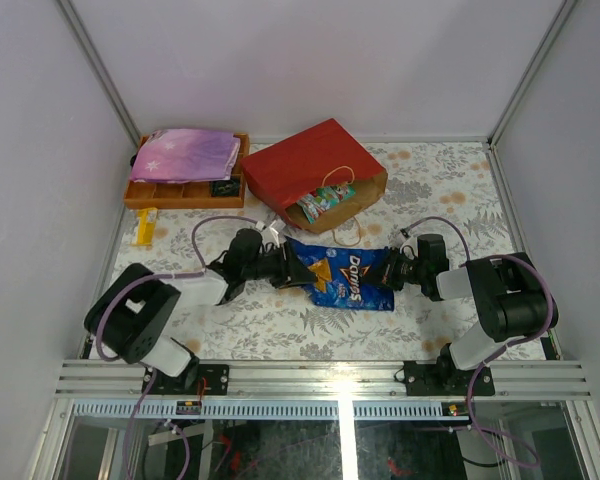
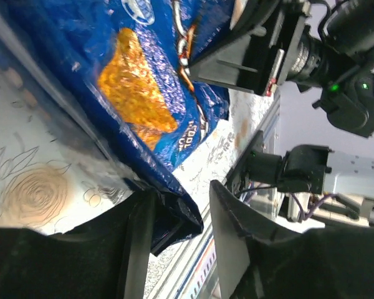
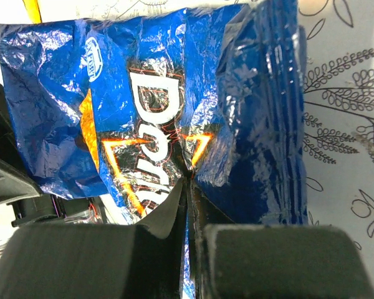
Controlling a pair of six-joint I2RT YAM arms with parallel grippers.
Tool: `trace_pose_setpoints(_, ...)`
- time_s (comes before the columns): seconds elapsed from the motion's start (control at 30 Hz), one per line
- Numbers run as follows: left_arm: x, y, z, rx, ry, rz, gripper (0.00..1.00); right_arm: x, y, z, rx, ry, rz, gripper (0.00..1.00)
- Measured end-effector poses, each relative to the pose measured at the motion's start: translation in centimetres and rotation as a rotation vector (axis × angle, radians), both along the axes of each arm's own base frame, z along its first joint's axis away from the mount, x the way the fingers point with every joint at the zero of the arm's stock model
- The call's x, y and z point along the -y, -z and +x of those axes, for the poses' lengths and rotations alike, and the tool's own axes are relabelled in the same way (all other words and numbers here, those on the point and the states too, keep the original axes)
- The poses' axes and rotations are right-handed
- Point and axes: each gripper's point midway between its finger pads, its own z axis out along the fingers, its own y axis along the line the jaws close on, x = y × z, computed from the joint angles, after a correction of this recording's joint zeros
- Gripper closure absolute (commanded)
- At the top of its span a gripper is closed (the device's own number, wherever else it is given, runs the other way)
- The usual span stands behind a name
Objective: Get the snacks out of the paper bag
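Note:
The blue Doritos bag [image 1: 345, 278] lies on the table between my two grippers, in front of the red paper bag [image 1: 305, 165]. The paper bag lies on its side with its mouth toward the front right; small green and pink packets [image 1: 325, 200] show in the mouth. My right gripper [image 3: 188, 187] is shut on the right edge of the Doritos bag [image 3: 156, 112], with foil pinched between the jaws. My left gripper [image 2: 181, 230] is open; a corner of the Doritos bag [image 2: 143, 93] rests between the jaws against one finger [image 2: 137, 243].
An orange compartment tray [image 1: 180, 192] stands at the back left with a pink-purple starry pouch [image 1: 185, 152] on it. A small yellow item [image 1: 145, 226] lies near the left edge. The paper bag's cord handle [image 1: 352, 236] lies on the table behind the Doritos bag.

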Motion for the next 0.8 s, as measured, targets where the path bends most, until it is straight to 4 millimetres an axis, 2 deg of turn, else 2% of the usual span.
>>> trace_pose_setpoints(0.13, 1.3, -0.2, -0.6, -0.069, 0.053, -0.098, 0.98, 0.0, 0.0, 0.0, 0.0, 0.0, 0.0, 1.0)
trace_pose_setpoints(0.17, 1.5, -0.3, -0.8, -0.084, 0.059, -0.114, 1.0, 0.0, 0.0, 0.0, 0.0, 0.0, 0.0, 1.0)
trace_pose_setpoints(0.4, 0.5, -2.1, -1.7, -0.085, 0.057, -0.165, 1.0, 0.0, 0.0, 0.0, 0.001, 0.0, 0.0, 1.0)
trace_pose_setpoints(0.57, -1.9, -5.2, -0.8, 0.001, 0.003, -0.169, 0.96, 0.0, 0.0, 0.0, 0.001, 0.0, 0.0, 1.0)
trace_pose_setpoints(0.8, -6.3, -7.6, 0.2, 0.068, -0.095, -0.084, 0.93, 0.0, 0.1, 0.1, 0.002, -0.001, 0.004, 1.0)
